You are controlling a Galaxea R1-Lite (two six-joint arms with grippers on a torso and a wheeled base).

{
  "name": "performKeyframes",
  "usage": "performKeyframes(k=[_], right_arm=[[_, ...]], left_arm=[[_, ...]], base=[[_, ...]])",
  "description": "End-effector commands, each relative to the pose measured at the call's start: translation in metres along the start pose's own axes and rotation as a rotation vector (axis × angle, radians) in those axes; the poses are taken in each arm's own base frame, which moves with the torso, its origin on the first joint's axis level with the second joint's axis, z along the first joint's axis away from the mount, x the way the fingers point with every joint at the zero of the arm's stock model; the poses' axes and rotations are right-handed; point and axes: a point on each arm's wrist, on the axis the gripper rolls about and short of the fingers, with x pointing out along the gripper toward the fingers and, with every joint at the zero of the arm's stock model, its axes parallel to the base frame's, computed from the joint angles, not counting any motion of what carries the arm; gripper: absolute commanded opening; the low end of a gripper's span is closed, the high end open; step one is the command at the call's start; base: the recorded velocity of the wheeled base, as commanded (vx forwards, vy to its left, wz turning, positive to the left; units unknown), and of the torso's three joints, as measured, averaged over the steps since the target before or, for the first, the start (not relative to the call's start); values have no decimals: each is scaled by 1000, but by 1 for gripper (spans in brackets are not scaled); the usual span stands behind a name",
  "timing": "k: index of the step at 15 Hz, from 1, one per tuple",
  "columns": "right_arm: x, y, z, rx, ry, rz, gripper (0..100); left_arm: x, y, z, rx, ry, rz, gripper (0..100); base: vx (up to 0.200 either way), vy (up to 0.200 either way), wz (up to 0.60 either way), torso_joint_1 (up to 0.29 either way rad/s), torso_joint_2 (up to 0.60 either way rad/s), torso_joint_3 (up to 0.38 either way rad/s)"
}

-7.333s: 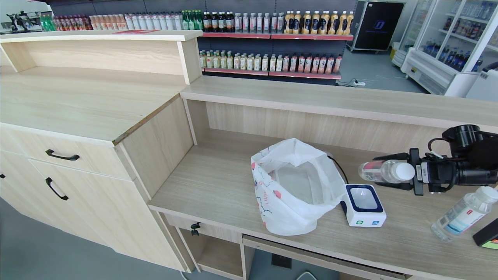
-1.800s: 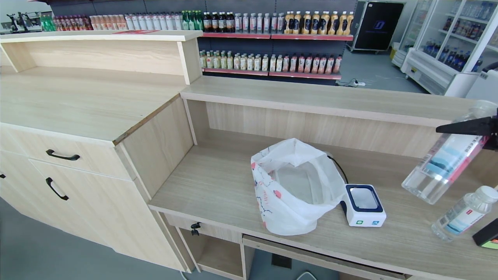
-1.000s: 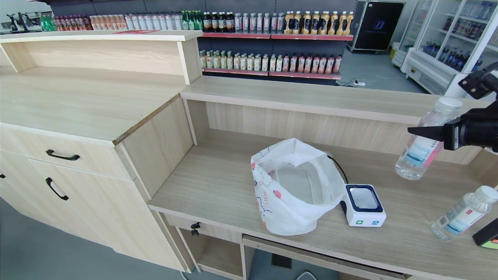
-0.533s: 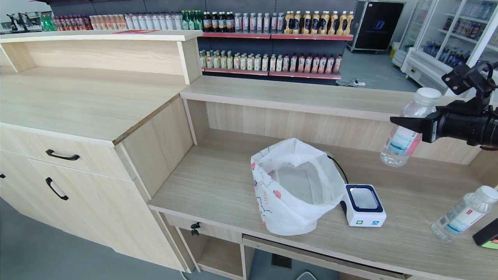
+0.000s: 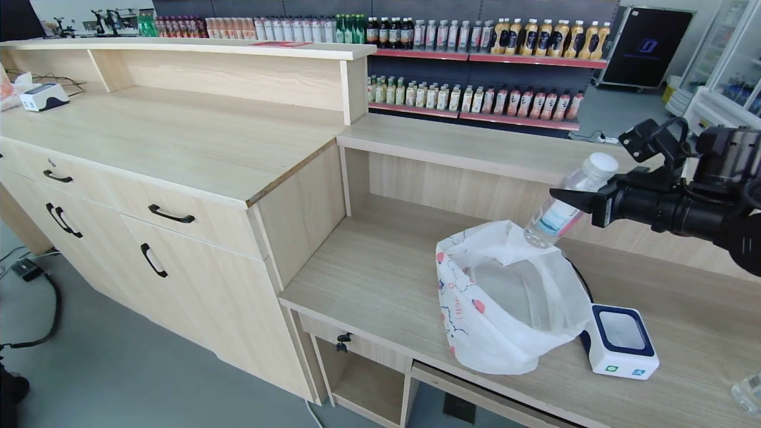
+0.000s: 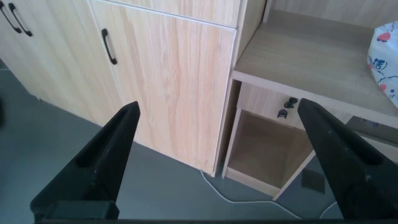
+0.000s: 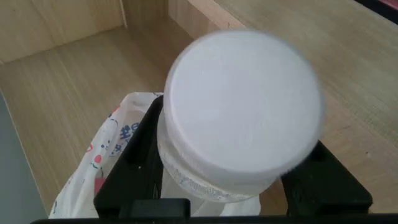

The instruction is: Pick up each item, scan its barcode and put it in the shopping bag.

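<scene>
Pinches a clear water bottle [image 5: 550, 221] in the right gripper [image 5: 572, 199], black fingers [image 7: 140, 149] pressed against either side of its upper part, just below the white cap [image 7: 245, 106]. Carries it tilted, cap up and toward the robot's right, base down over the far rim of the shopping bag [image 5: 469, 321]; cannot tell whether base and plastic touch. Has the bag standing open-mouthed on the lower counter [image 5: 380, 267], near the front edge, with the white, blue-framed scanner [image 5: 621, 342] just beside it on the robot's right, window facing up. Leaves part of a second clear bottle [image 5: 748, 392] standing on the counter farther right, apart from the scanner. Hangs the left gripper [image 6: 217, 107] low in front of the counter, fingers spread wide, aimed at a pale wooden cupboard door [image 6: 168, 81] and the open nook [image 6: 267, 149] under the counter's front edge. Faces shelves of bottled drinks [image 5: 475, 98] beyond the counter.
</scene>
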Motion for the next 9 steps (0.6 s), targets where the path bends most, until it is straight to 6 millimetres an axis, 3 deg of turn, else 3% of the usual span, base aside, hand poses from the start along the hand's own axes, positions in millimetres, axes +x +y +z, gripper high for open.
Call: performKeyframes(k=[1,4,9], right_arm=[[22,2,-28,31,44,26,0],[46,-1,-57,16,4,14,0],[75,14,-83,7,-20,53,0]], left_arm=[[0,0,0,0,-1,1,100],[0,0,0,0,-1,1,100],[0,0,0,0,-1,1,100]], base=[[0,0,0,0,0,0],[0,0,0,0,0,0],[0,0,0,0,0,0]])
